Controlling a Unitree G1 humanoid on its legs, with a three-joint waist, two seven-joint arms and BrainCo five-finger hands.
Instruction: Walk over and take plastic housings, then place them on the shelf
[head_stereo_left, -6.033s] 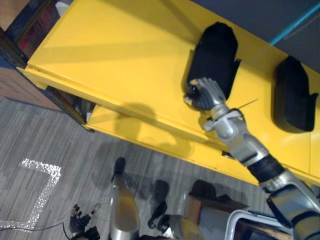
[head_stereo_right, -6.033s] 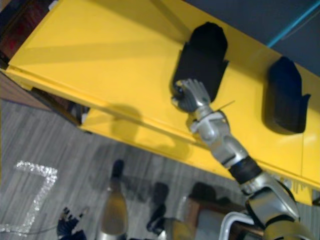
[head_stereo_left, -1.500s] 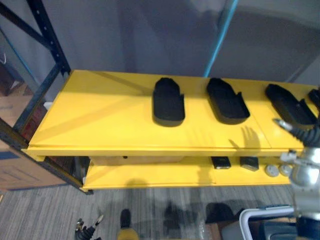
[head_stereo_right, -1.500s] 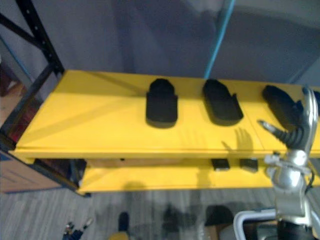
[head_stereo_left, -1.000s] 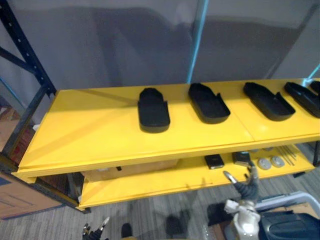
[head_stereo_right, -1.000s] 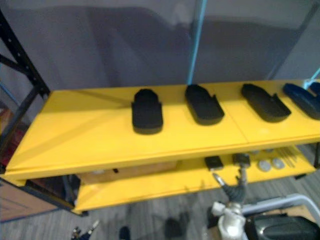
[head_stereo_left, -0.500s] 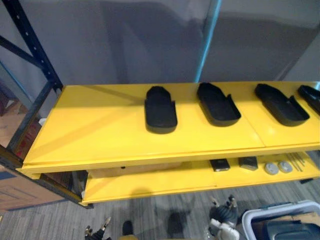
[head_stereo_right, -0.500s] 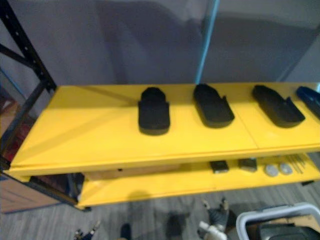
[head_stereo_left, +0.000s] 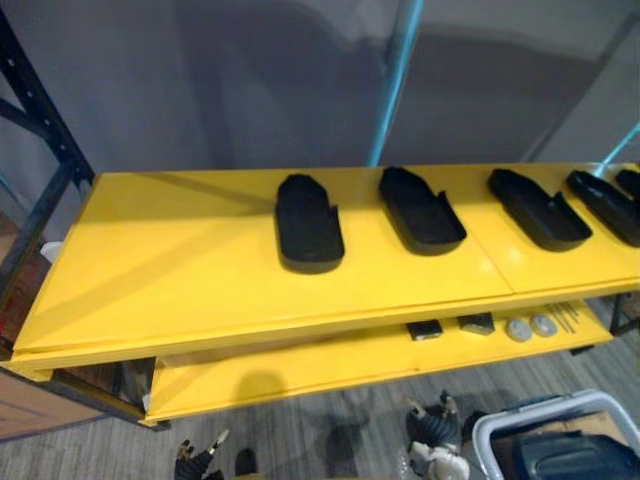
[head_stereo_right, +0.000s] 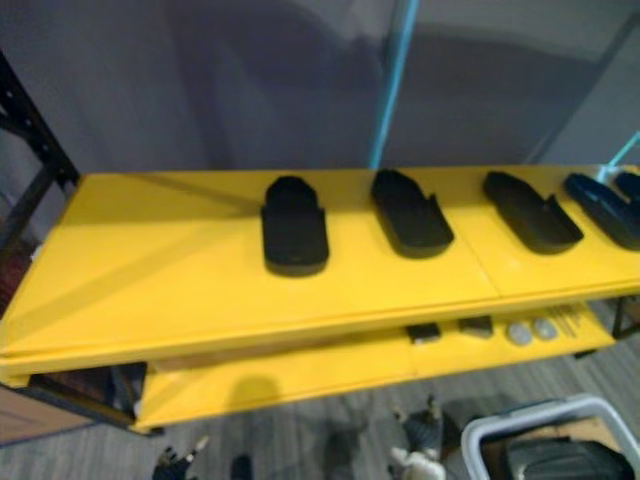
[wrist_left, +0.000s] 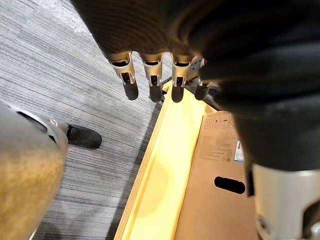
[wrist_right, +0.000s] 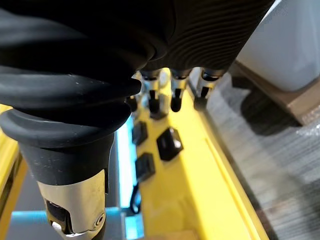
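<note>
A long yellow shelf (head_stereo_left: 170, 250) stands against a grey wall. Black plastic housings (head_stereo_left: 308, 222) lie in a row on the shelf's top board, each apart from the next. The row starts near the shelf's middle and runs to its right end, where the last one is cut off by the picture's edge. All of them lie flat, open side up.

On the shelf's lower board (head_stereo_left: 300, 370), toward the right end, sit two small black boxes (head_stereo_left: 425, 329) and, just beside them, two round discs (head_stereo_left: 518, 329). A cardboard box (wrist_left: 215, 200) lies on that board toward the shelf's left end, set well back from its front lip.

The left hand (head_stereo_left: 195, 464) hangs low in front of the shelf's left part, over grey carpet floor (wrist_left: 55, 75). Its fingers (wrist_left: 150, 75) are straight and relaxed and hold nothing.

The right hand (head_stereo_left: 432, 430) hangs low in front of the shelf's right part. Its fingers (wrist_right: 172, 95) are likewise loose and empty, well below the housings. A light-rimmed bin (head_stereo_left: 530, 415) stands on the floor just to its right.
</note>
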